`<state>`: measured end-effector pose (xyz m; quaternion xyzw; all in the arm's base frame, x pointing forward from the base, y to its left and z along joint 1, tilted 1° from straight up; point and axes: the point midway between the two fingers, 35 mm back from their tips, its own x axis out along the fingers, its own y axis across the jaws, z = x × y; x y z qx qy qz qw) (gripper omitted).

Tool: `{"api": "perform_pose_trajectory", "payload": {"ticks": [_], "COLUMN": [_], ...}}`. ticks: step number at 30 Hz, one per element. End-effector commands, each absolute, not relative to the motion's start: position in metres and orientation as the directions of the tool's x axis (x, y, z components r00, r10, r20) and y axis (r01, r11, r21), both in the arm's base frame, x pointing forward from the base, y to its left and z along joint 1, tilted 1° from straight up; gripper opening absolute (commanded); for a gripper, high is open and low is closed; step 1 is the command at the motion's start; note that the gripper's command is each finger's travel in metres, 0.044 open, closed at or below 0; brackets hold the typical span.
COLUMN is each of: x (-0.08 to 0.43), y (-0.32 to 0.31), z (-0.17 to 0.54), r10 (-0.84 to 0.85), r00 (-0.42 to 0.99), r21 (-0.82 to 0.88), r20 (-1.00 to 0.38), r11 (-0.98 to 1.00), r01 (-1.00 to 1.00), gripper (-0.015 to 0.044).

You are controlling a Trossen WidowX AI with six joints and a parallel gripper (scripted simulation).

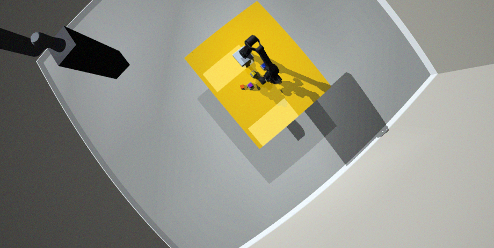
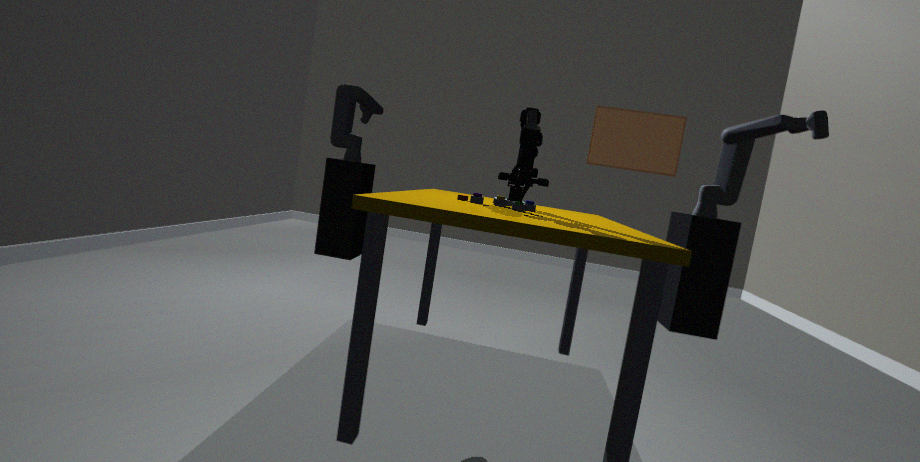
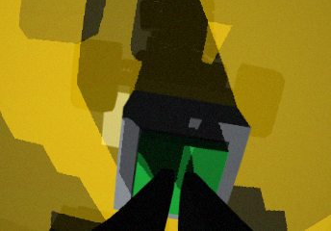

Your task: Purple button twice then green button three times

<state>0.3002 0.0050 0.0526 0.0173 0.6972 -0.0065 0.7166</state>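
Observation:
My gripper (image 3: 176,180) (image 2: 515,198) is shut, holding nothing. In the wrist view its fingertips are over the green button (image 3: 210,167), within the outline of its grey housing. The green cap sits low inside the housing walls and looks pressed down; contact at the tips is hard to see. In the top view the arm hides the green button. The purple button (image 1: 250,85) (image 2: 477,194) stands apart from the gripper, with its cap showing above its housing.
An orange block (image 1: 241,87) (image 2: 462,197) lies beside the purple button. A blue button (image 1: 263,66) (image 2: 530,203) and a yellow-topped button (image 1: 253,73) stand near the arm. All are on the yellow table (image 1: 221,49) (image 2: 412,209). Arm shadows cross it.

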Motion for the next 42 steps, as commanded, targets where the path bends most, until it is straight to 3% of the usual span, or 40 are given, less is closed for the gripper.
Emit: {"api": "perform_pose_trajectory", "payload": {"ticks": [1,7,42], "x": [0.300,0.299,0.300], "y": [0.005,0.004,0.005], "z": [0.052,0.085,0.052], "r10": [0.013,0.013,0.013], "r00": [0.026,0.026,0.026], "r21": [0.014,0.014,0.014], "r20": [-1.000,-1.000,-1.000], "r11": [0.999,0.999,0.999], "r01": [0.039,0.039,0.039], "gripper": [0.0020,0.0020,0.0020]}}
